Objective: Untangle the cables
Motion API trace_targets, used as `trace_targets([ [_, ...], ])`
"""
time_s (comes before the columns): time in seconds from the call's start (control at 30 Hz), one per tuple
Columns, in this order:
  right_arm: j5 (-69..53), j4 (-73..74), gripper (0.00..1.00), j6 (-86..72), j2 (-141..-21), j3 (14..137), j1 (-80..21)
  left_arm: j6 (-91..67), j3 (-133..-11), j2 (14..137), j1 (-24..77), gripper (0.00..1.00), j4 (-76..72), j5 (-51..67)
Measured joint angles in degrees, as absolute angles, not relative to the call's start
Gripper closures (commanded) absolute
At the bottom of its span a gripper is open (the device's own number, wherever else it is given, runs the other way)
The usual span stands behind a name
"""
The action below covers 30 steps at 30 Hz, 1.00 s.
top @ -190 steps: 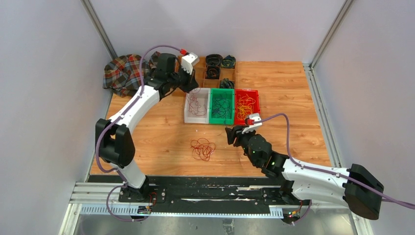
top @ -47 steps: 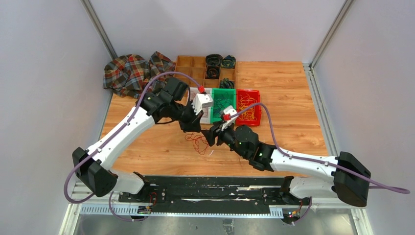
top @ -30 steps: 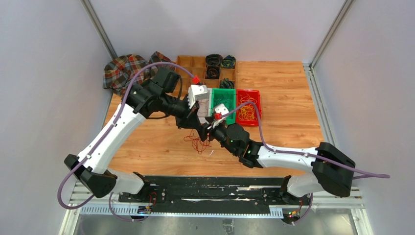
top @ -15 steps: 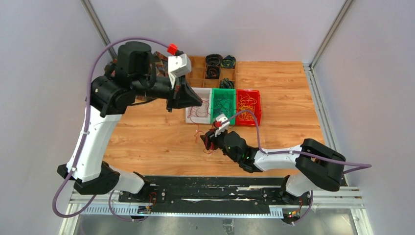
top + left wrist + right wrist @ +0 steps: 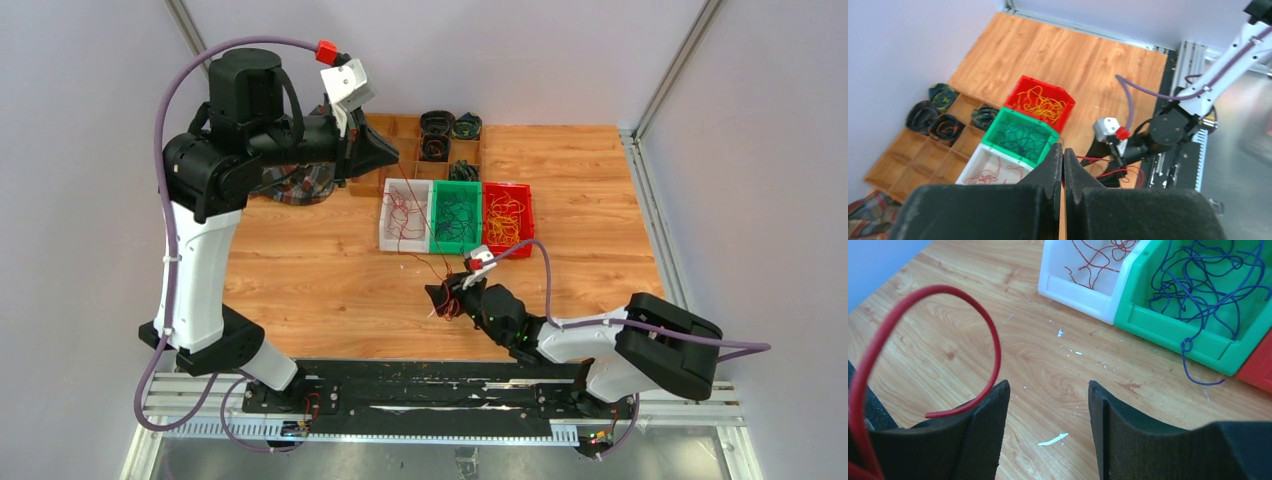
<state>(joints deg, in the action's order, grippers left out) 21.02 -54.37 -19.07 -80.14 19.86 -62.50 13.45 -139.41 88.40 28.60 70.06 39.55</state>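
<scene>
The left gripper (image 5: 1063,152) has risen, pinched shut on a red cable (image 5: 1093,160) trailing below it. The right gripper (image 5: 1048,405) gapes, cable curling beside its finger.

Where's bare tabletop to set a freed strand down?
Wide bare wood right of the red bin to the table edge, and front-left of the white bin. Crowded: green bin between them, wooden tray behind, red cables at the right hand.

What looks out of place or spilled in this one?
One blue wire hangs over the front wall of the green bin, its end lying on the table. Small white flecks also litter the wood nearby.
</scene>
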Motion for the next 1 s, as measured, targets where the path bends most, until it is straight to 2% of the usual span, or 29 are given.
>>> trace_targets([
  [0.1,21.21,-57.63,0.37,-20.12,-77.91,16.84,-62.50,13.15,-139.37,87.81,28.47,1.00,68.99,35.27],
  [0.37,21.23,-58.92,0.37,-20.38,-69.21,12.53,-62.50,12.62,-130.21,84.53,28.18,1.00,58.72,19.57],
  [0.57,20.93,-51.00,0.37,-17.82,-63.37,7.55,-62.50,16.40,-125.54,83.11,24.77,1.00,43.11,6.52],
  [0.77,18.37,-44.64,0.36,-15.14,-53.10,7.94,-62.50,17.08,-122.41,82.76,23.57,1.00,40.23,7.42],
  [1.0,18.17,-36.69,0.31,-11.51,-45.98,14.79,-62.50,15.86,-115.55,82.94,23.42,1.00,39.88,10.17],
])
